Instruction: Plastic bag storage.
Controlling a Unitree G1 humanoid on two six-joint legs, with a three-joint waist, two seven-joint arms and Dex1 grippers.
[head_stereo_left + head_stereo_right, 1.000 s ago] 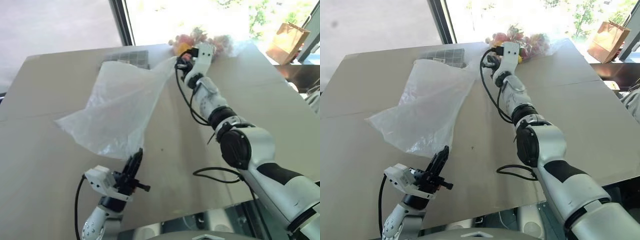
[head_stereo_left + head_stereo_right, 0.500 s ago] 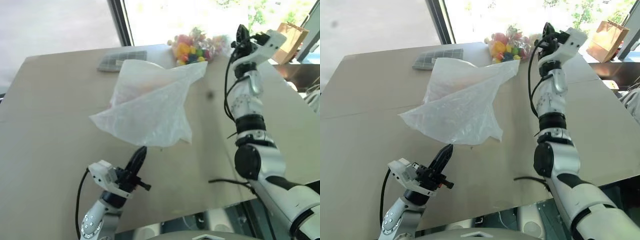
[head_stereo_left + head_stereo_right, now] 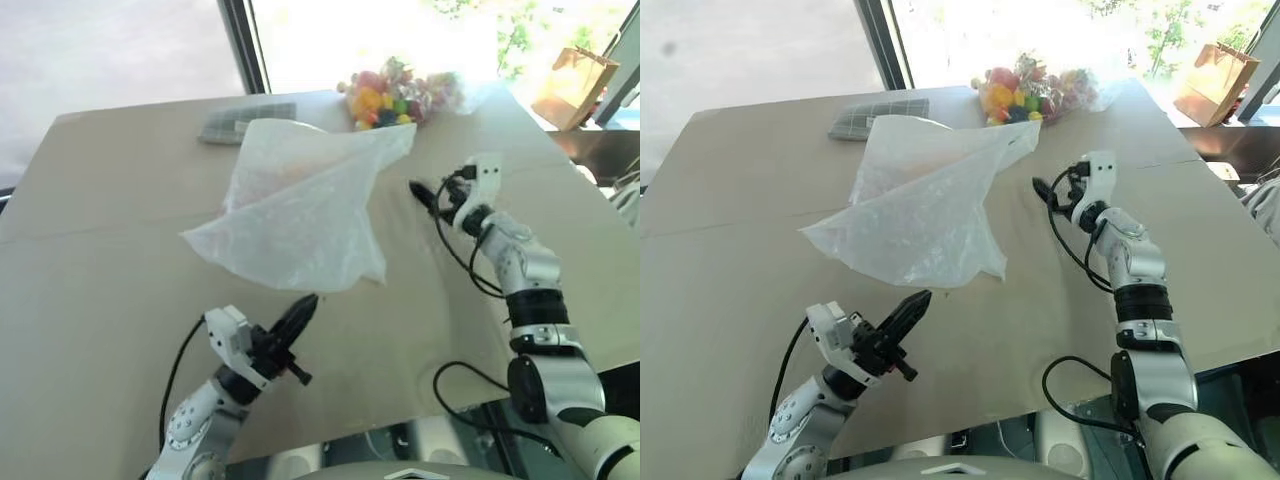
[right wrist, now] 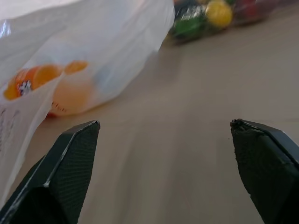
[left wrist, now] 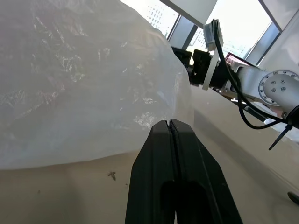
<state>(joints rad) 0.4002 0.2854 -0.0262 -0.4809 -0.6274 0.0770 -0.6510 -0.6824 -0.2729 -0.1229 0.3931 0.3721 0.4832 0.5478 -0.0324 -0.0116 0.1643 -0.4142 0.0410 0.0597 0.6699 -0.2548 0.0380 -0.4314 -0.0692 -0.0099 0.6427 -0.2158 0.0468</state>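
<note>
Your plastic bag [image 3: 300, 205] lies loose and crumpled on the tabletop [image 3: 110, 300], an orange bottle [image 4: 35, 81] showing through its film. Your left gripper [image 3: 300, 312] is closed, empty, pointing at the bag's near edge. Your right gripper [image 3: 1042, 188], fingers spread wide, holds nothing and hovers just beside the bag's far corner.

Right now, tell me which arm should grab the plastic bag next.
Probably left. The right pincer is open, level with the table and aimed at the plastic bag beside its far corner. The left pincer is shut, just short of the bag's near edge.
</note>
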